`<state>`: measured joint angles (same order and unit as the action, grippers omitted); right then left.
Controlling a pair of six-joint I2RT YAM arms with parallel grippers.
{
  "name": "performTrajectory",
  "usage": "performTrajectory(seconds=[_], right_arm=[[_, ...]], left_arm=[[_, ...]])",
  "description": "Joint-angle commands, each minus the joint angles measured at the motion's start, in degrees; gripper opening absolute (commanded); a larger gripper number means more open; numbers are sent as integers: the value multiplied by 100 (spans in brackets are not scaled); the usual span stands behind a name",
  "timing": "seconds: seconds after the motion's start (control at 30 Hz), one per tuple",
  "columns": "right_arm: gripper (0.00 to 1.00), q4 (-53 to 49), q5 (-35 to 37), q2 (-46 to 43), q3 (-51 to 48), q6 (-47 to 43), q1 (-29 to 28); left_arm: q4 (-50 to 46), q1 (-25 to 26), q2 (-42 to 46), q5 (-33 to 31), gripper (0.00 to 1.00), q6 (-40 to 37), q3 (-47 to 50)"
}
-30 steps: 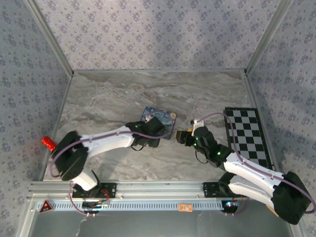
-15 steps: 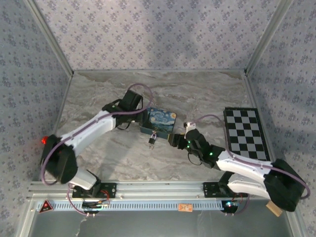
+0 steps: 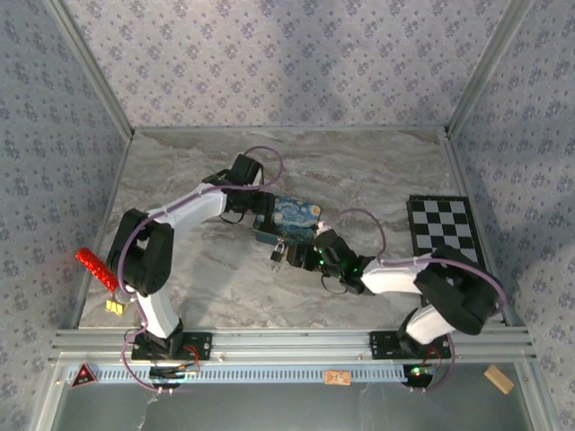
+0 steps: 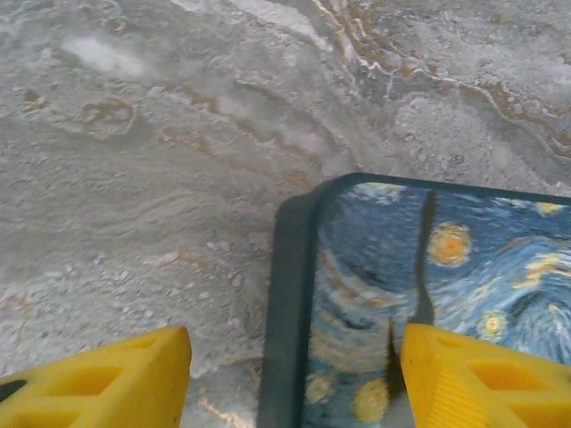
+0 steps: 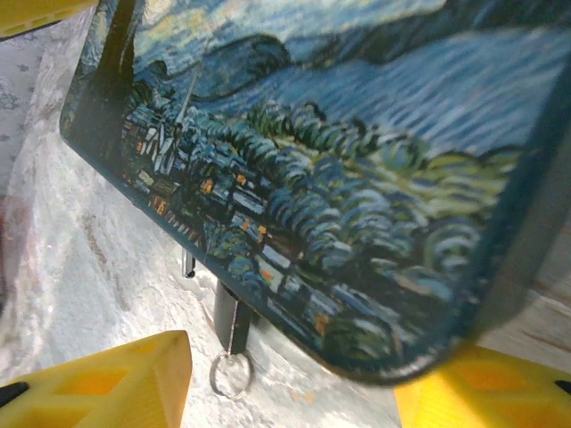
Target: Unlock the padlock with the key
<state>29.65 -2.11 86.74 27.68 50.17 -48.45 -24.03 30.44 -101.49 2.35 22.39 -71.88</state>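
Your padlock [image 5: 228, 312] is on the bench [image 3: 359, 171], centre of the scene, right at the near-left edge of the blue starry-night box [image 3: 292, 218]. From above it's a tiny dark speck just beside that edge. The right wrist view shows more: a small black squarish block, upright in frame, its top tucked under the box's overhanging edge. A thin wire ring [image 5: 230, 374] lies on the bench just below it, and a small pale metal bit [image 5: 189, 264] sits just to its left. Can't tell whether the block touches the box. Can't make out a key.

Left pincer [image 4: 294, 357] is at the box's far-left corner with its yellow fingers spread: one over bare bench, the other above the printed lid. Nothing is gripped.

Right pincer [image 5: 290, 383] is at the box's near edge, just right of the padlock. Its fingers are apart too, with the box's near corner and the ring between them, and it holds nothing.
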Motion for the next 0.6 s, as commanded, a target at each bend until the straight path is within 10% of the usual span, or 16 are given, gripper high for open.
performTrajectory(seconds=[0.0,0.57], right_arm=[[59,645,-555,345,194,213,272],[46,1536,-1760,1143,431,-59,1253]], left_arm=[[331,18,8,173,62,79,251],[1101,219,858,-426,58,1131,1952]])
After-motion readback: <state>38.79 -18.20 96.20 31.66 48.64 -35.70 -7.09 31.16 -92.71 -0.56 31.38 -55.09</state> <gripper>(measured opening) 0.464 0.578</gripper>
